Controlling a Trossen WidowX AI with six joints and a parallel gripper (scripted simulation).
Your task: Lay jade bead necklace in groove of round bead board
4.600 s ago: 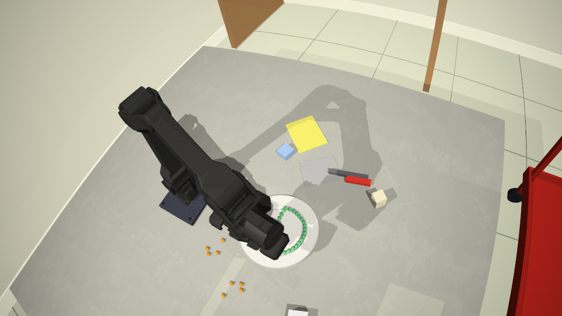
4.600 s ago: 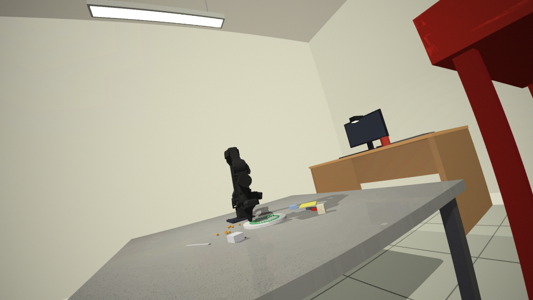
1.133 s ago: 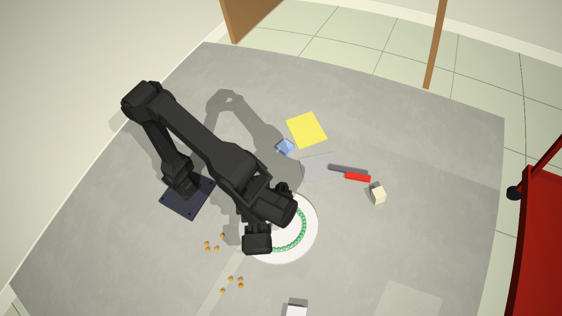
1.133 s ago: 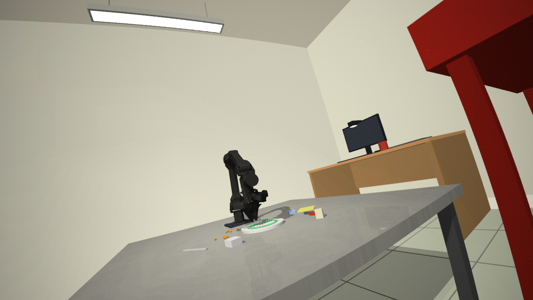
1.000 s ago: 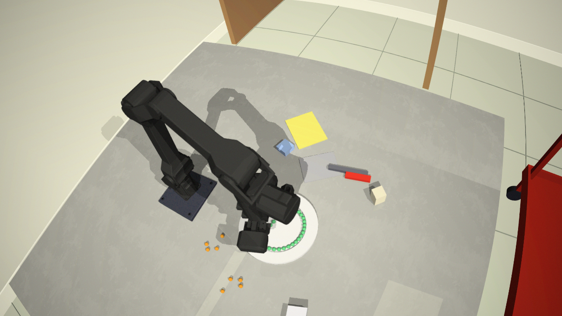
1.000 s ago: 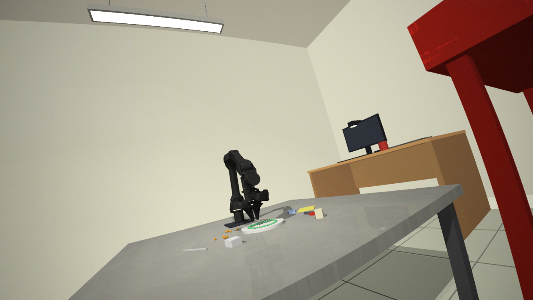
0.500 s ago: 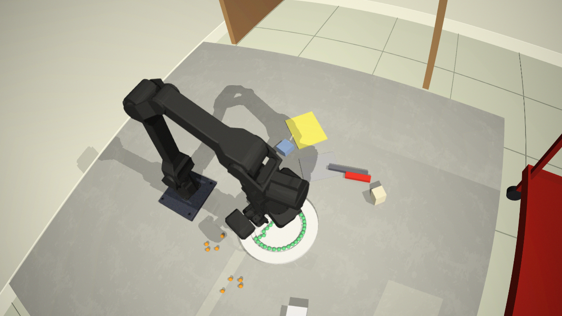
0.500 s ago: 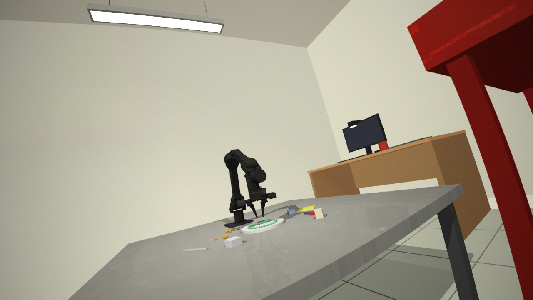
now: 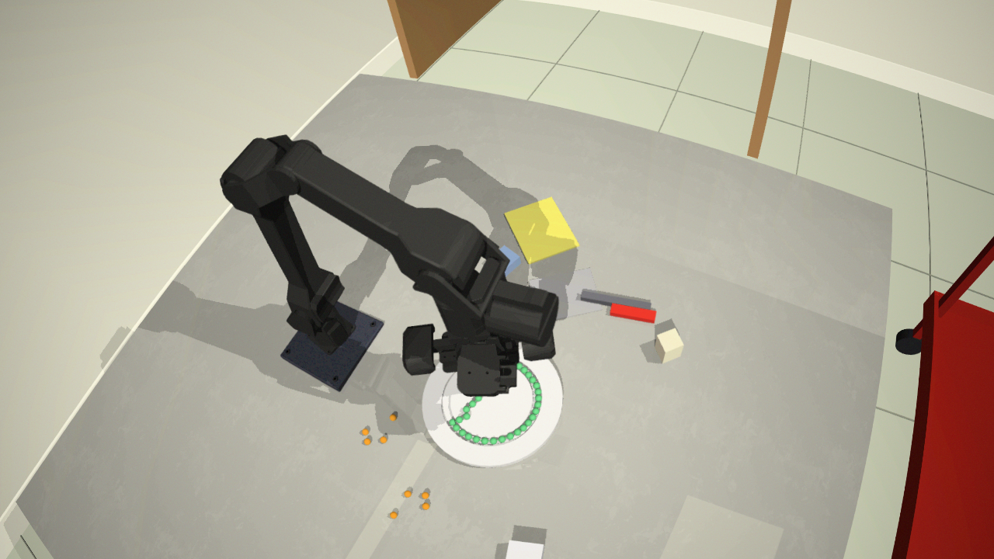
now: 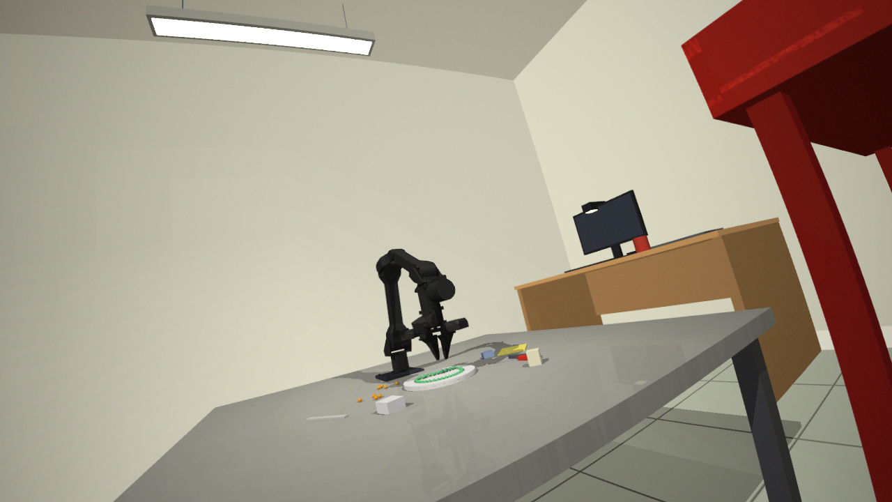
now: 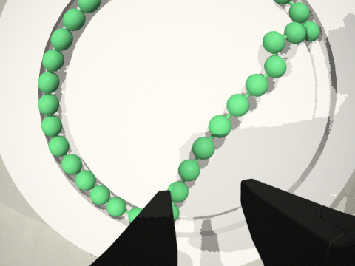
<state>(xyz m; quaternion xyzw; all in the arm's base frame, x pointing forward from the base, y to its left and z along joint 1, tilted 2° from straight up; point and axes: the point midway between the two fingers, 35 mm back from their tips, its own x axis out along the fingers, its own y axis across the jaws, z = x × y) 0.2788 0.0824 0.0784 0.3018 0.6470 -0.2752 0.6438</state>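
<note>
The jade necklace (image 9: pixel 493 440) (image 10: pixel 419 378) (image 11: pixel 49 82) is a loop of green beads on the white round board (image 9: pixel 491 455) (image 11: pixel 18 111). In the wrist view, its left side lies along the groove. Another stretch cuts across the flat inside from upper right to lower middle, and the groove (image 11: pixel 303 174) at the lower right holds no beads. My gripper (image 10: pixel 442 358) (image 11: pixel 206 196) is partly open and empty, above the board. In the wrist view, its left finger hides some beads near the bottom bend. The arm covers the board's upper part in the top view.
A yellow square (image 9: pixel 549 236), a blue block (image 9: pixel 509 259), a grey bar (image 9: pixel 615 299), a red bar (image 9: pixel 632 312) and a cream block (image 9: pixel 669 345) lie beyond the board. Several orange balls (image 9: pixel 383 439) lie left of it. A white block (image 9: pixel 525 549) (image 10: pixel 390 405) stands near the top view's bottom edge.
</note>
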